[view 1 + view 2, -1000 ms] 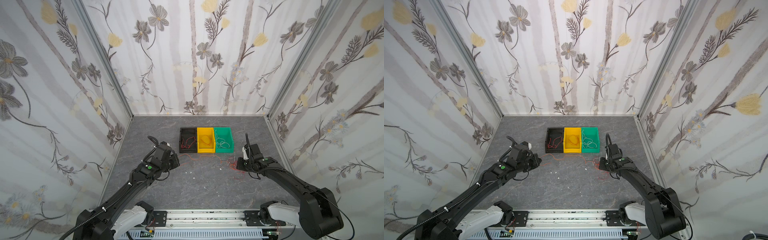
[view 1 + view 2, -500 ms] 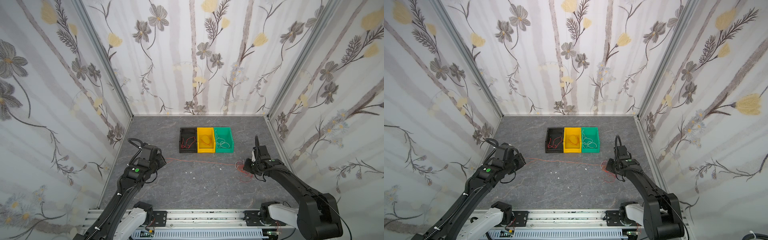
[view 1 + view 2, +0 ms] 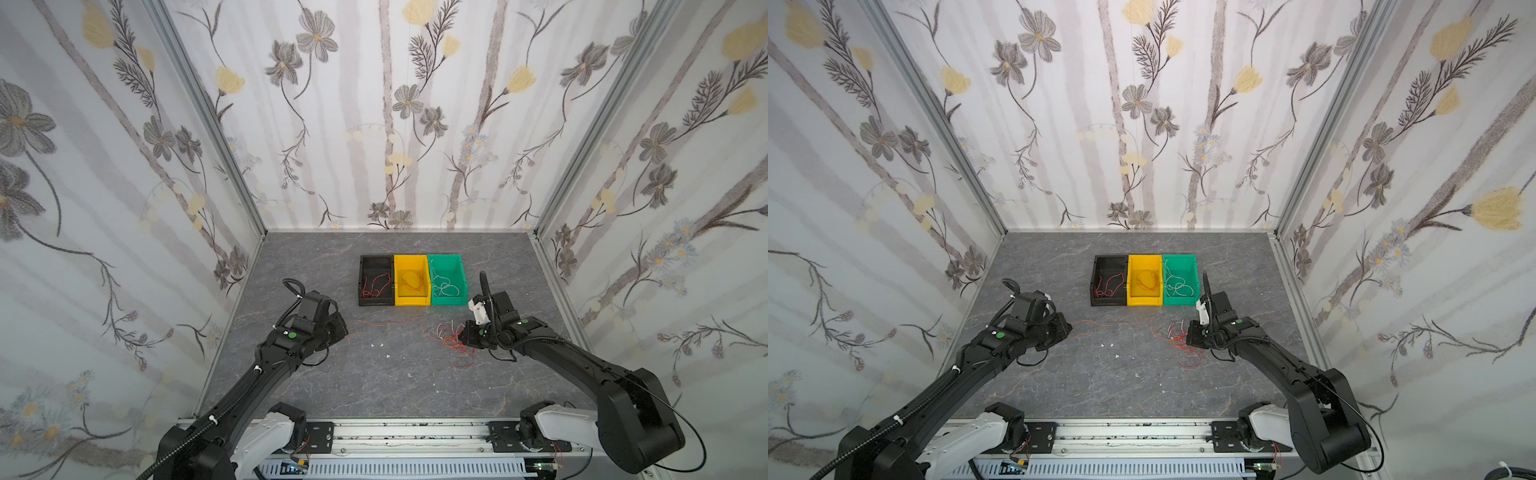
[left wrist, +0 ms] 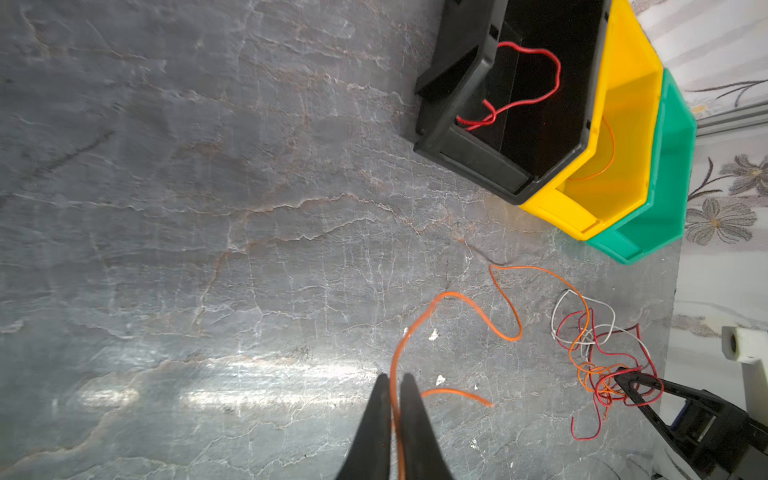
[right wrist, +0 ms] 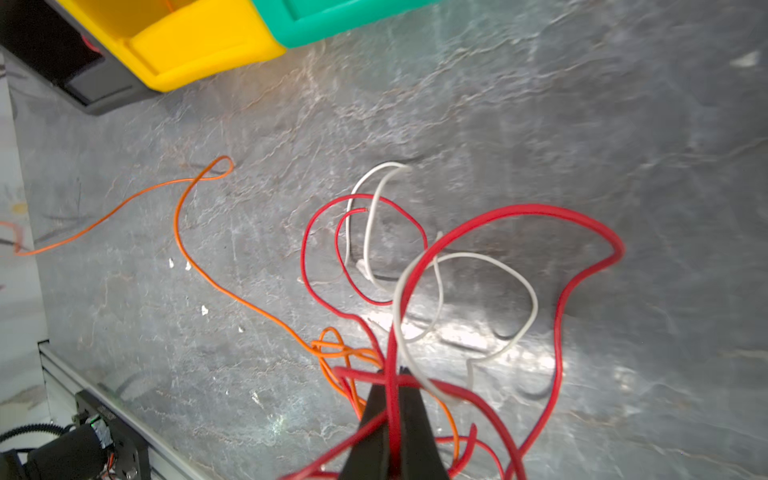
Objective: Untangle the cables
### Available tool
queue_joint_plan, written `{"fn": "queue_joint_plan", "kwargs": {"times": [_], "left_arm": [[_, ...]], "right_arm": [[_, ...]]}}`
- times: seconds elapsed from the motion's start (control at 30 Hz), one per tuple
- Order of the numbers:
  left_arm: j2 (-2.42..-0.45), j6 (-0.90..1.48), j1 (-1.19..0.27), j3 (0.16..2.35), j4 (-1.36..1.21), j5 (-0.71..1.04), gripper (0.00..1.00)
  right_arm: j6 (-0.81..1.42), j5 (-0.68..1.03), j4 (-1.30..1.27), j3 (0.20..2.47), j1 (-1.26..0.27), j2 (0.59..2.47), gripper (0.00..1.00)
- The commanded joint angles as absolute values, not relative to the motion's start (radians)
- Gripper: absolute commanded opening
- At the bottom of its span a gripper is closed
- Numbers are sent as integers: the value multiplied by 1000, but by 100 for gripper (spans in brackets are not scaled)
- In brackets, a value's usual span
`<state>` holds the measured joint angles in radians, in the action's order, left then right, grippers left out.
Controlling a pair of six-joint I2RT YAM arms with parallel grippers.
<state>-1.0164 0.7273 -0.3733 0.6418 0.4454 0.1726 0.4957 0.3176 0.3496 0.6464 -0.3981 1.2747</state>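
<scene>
The left gripper (image 4: pixel 394 376), a black two-fingered claw, is reaching low over the grey marbled tabletop (image 3: pixel 374 386), front-left of the yellow plastic bin (image 3: pixel 411 258). Its jaws are standing only barely parted, and a thin orange wire (image 4: pixel 453 294) is running through the slit between them. Whether that wire is being pinched or just lying loose there, I cannot tell.

From the claw the thin orange wire is trailing in loose curves across the tabletop in front of the yellow plastic bin. It is leading into the tangle of thin red, orange and white cables (image 3: pixel 453 340), which is lying front-right of that bin.

The right gripper (image 5: pixel 392 380) is working at the right edge of the tangle. Its jaws are pressing tight together on a red strand (image 5: pixel 519 210), which is arching up in a wide loop around a white one.

A black plastic bin (image 3: pixel 376 258) is touching the yellow bin's left wall and holding a curly red wire (image 3: pixel 376 284). A green plastic bin (image 3: pixel 446 257) is touching its right wall and holding a looped white wire (image 3: pixel 446 286). The yellow bin itself is holding a coiled orange wire (image 3: pixel 411 280). A few small white flecks (image 3: pixel 388 356) are lying on the tabletop in front of it.
</scene>
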Motion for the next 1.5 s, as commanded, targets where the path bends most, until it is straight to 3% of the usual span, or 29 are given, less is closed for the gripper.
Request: {"fn": "queue_joint_plan", "kwargs": {"times": [0.0, 0.13, 0.3, 0.53, 0.83, 1.17, 1.37, 1.47], "left_arm": [[-1037, 740, -385, 623, 400, 156, 22], [-1077, 727, -392, 606, 412, 131, 40], [-1082, 723, -423, 612, 397, 147, 55], [-1144, 762, -589, 647, 221, 222, 63], [-1419, 692, -726, 770, 73, 267, 65], [-1632, 584, -730, 870, 56, 277, 62], [-1707, 589, -726, 911, 26, 301, 48], [-1730, 599, -726, 924, 34, 303, 34]], "right_arm": [[482, 342, 314, 659, -436, 1302, 2], [477, 310, 324, 687, -488, 1350, 2], [468, 234, 364, 726, -547, 1396, 1], [483, 236, 341, 742, -574, 1414, 1], [493, 255, 315, 769, -632, 1445, 2], [513, 279, 290, 767, -664, 1452, 2], [514, 276, 285, 764, -666, 1459, 2], [513, 256, 294, 762, -667, 1452, 2]]}}
